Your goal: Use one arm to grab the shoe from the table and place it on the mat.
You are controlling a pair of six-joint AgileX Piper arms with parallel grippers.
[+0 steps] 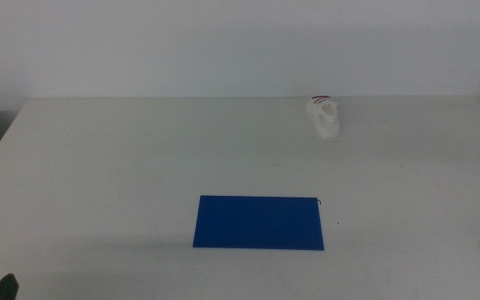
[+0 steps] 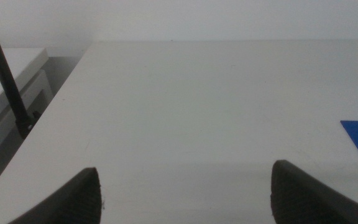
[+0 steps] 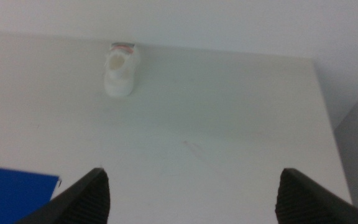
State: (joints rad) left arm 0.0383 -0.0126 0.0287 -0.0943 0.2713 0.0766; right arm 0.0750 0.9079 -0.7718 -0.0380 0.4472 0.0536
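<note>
Shoe at the far edge, both hands empty

The shoe is seen standing on the white desk near its far edge, right of centre, well apart from the dark-blue mat, which lies flat nearer the camera. Nothing is held by either arm. The left hand is kept released over bare desk beside the mat's corner. The right hand is likewise spread wide, with the shoe well ahead of it and untouched
</note>
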